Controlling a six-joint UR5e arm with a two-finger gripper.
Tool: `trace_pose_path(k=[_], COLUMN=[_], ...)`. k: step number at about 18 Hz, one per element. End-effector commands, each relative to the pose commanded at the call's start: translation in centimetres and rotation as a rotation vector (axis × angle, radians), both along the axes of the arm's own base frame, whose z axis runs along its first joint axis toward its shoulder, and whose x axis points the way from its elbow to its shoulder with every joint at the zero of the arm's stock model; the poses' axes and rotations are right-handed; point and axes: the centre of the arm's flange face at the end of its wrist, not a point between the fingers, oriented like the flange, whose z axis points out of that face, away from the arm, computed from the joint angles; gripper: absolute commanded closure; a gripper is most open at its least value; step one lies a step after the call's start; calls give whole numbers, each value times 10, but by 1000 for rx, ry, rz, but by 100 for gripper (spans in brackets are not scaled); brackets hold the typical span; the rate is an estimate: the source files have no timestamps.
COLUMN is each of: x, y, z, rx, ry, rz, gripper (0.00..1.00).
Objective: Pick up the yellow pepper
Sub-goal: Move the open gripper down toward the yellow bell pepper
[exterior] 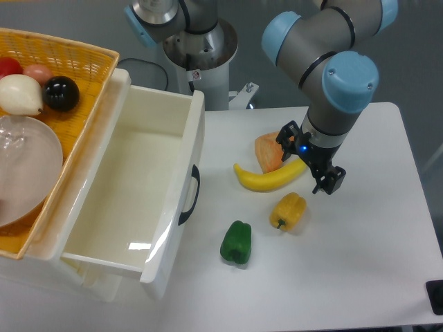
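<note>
1. White table (374,277) against a grey floor; an open white drawer (138,200) stands left.
2. Yellow pepper (288,211) lies beside the green pepper (236,243), below the banana (270,178).
3. Gripper (308,162) hovers above, fingers apart, empty.

White table (374,263); peppers, banana (268,178)

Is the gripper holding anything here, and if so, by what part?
Nothing is held. The gripper hangs open above the banana; the yellow pepper lies untouched on the table.
</note>
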Motion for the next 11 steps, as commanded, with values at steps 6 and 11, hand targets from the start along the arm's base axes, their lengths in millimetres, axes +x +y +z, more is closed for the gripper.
trace_pose_path(k=[6, 11], x=[5, 17], y=[6, 13], z=[-11, -33], rx=[0, 10], ry=[1, 21], rz=[1, -2], gripper=[0, 0])
